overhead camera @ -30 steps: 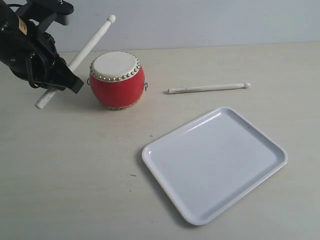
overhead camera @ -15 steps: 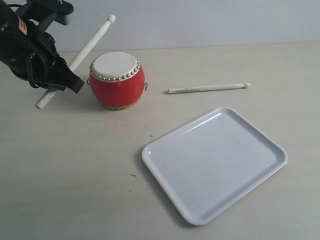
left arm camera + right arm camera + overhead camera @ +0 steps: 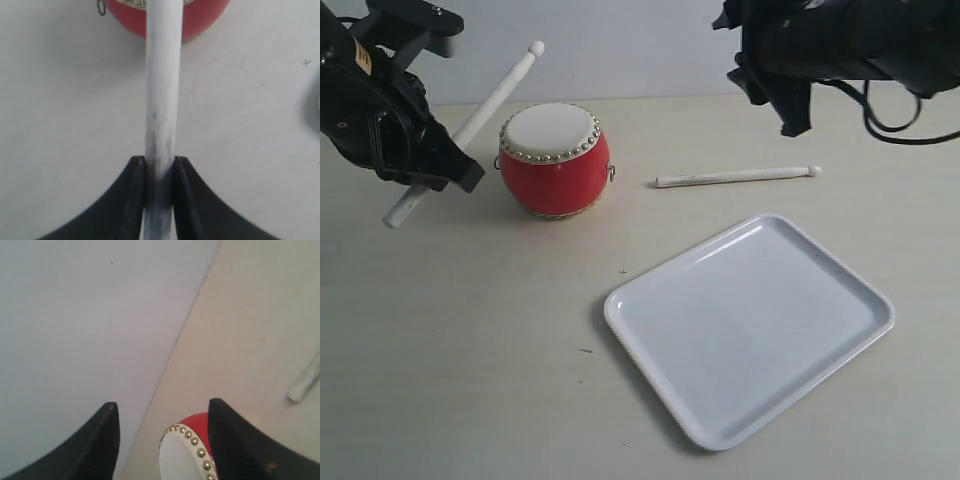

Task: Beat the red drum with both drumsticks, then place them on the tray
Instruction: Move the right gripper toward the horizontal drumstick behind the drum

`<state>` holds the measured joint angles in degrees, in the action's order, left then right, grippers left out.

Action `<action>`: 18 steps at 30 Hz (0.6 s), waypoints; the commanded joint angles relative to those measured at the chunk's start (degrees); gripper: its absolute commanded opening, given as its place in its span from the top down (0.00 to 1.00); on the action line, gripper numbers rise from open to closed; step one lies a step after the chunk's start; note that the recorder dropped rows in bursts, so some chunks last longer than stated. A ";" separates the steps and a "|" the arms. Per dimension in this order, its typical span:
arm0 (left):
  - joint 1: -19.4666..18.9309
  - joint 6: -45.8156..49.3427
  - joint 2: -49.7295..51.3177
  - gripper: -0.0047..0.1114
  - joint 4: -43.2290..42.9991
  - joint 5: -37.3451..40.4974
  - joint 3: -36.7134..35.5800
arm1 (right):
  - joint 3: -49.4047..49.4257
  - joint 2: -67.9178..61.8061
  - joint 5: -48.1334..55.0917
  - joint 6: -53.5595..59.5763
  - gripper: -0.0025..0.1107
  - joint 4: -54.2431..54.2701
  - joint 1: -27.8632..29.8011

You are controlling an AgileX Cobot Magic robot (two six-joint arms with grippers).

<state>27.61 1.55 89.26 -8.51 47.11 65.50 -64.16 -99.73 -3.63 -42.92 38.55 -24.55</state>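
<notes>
Open counter [image 3: 470, 350] spreads at 9 o'clock of the tray [image 3: 750, 330]. The drum [image 3: 554, 160] stands at the tray's 10. The loose stick [image 3: 735, 177] lies at the tray's 12, clear of the rim. The left hand [image 3: 160, 162], at the drum's 9, clenches the held stick [image 3: 500, 88]. The right hand [image 3: 162, 410], released, hovers at the loose stick's 12.

Surface: I log one pale beige tabletop [image 3: 470, 350], matte, filling most of my exterior view.
Surface condition: faint scuffs and grey smudges here and there; too slight for me to itemise.
Mark, first: small dark cross-shaped speck [image 3: 622, 271] near the middle of the tabletop.
Mark, second: short dark dash [image 3: 584, 350], nearer the camera than the cross.
Backdrop: plain pale grey-blue wall [image 3: 620, 50], meeting the tabletop's far edge in a straight seam.
Backdrop condition: I see only one or two tiny dark flecks on it in the right wrist view.
</notes>
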 commanded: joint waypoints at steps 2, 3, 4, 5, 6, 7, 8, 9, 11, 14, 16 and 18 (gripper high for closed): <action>-0.16 -0.78 -0.17 0.96 0.17 0.79 0.42 | -9.16 -10.87 3.63 -7.95 0.53 0.50 0.04; -0.16 -0.78 -0.17 0.96 0.17 0.79 0.42 | -9.70 -11.80 3.63 -8.22 0.53 0.50 0.28; -0.16 -0.78 -0.17 0.96 0.17 0.79 0.42 | -10.45 -13.19 3.98 -7.30 0.53 -0.06 1.00; -0.16 -0.78 -0.17 0.96 0.17 0.79 0.42 | -10.72 -13.79 4.60 -5.81 0.53 -0.22 1.78; -0.16 -0.78 -0.17 0.96 0.17 0.79 0.42 | -11.10 -14.21 7.07 -2.97 0.53 -0.52 3.79; -0.16 -0.78 -0.17 0.96 0.17 0.79 0.42 | -11.20 -14.21 7.90 -1.94 0.53 -1.44 4.67; -0.16 -0.78 -0.17 0.96 0.17 0.79 0.42 | -11.89 -14.21 10.62 1.15 0.53 -4.45 6.78; -0.16 -0.78 -0.17 0.96 0.17 0.79 0.42 | -12.36 -14.21 12.12 3.18 0.53 -6.05 7.49; -0.16 -0.78 -0.17 0.96 0.17 0.57 0.42 | -16.86 -14.21 19.59 13.47 0.53 -16.59 9.49; -0.16 -0.78 -0.17 0.96 0.17 0.22 0.42 | -22.61 -14.21 27.25 20.19 0.53 -20.70 9.64; -0.16 -0.78 -0.17 0.96 0.17 0.22 0.42 | -24.87 -14.21 29.86 17.82 0.53 -20.23 9.64; -0.16 -0.78 -0.17 0.96 0.17 0.22 0.42 | -24.86 -14.21 29.48 13.19 0.53 -18.54 9.64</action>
<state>27.61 1.30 89.26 -8.51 47.82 65.50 -88.24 -114.27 24.49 -26.03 19.40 -15.17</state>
